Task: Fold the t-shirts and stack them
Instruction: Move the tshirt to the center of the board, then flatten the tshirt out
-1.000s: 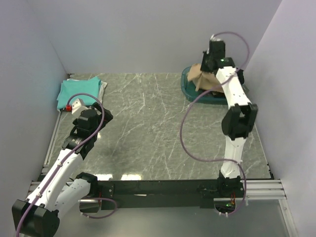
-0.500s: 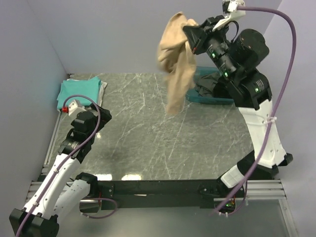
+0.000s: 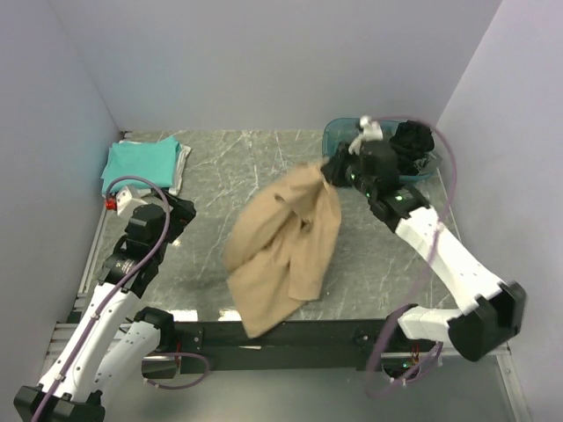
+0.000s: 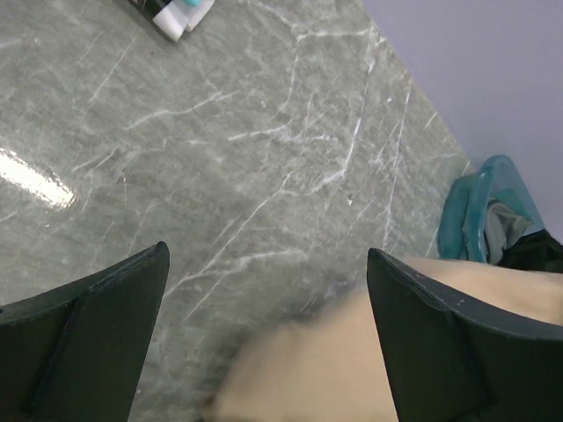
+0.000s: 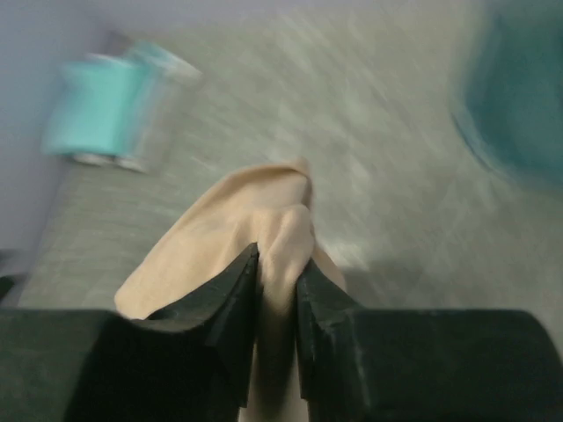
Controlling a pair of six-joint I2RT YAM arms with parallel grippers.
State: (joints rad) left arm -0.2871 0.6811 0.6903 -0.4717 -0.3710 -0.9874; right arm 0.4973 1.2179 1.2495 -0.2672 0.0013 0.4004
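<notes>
The right gripper (image 5: 277,264) pinched a large tan cloth t-shirt (image 3: 286,251), which hung over the middle of the grey marble table (image 3: 220,171). The left gripper (image 4: 268,253) gaped wide, holding nothing.

A: Item 1, hanging t-shirt (image 3: 286,246)?
B: Plain tan, no print.
A: Item 2, folded t-shirt (image 3: 141,161), far left?
B: Plain teal; white cloth (image 3: 182,163) edging beneath.
A: Item 3, table (image 3: 229,171)?
B: Grey-green marble pattern, thin white veins.
A: Item 4, bin (image 3: 338,141)?
B: Translucent teal; black garment (image 3: 412,141) inside.
A: Item 5, walls (image 3: 264,61)?
B: Pale lilac, unpatterned.
A: Item 6, left arm (image 3: 101,303), right arm (image 3: 440,251)?
B: White links, black joints. Black on left gripper (image 4: 268,255) and right gripper (image 5: 277,264).
</notes>
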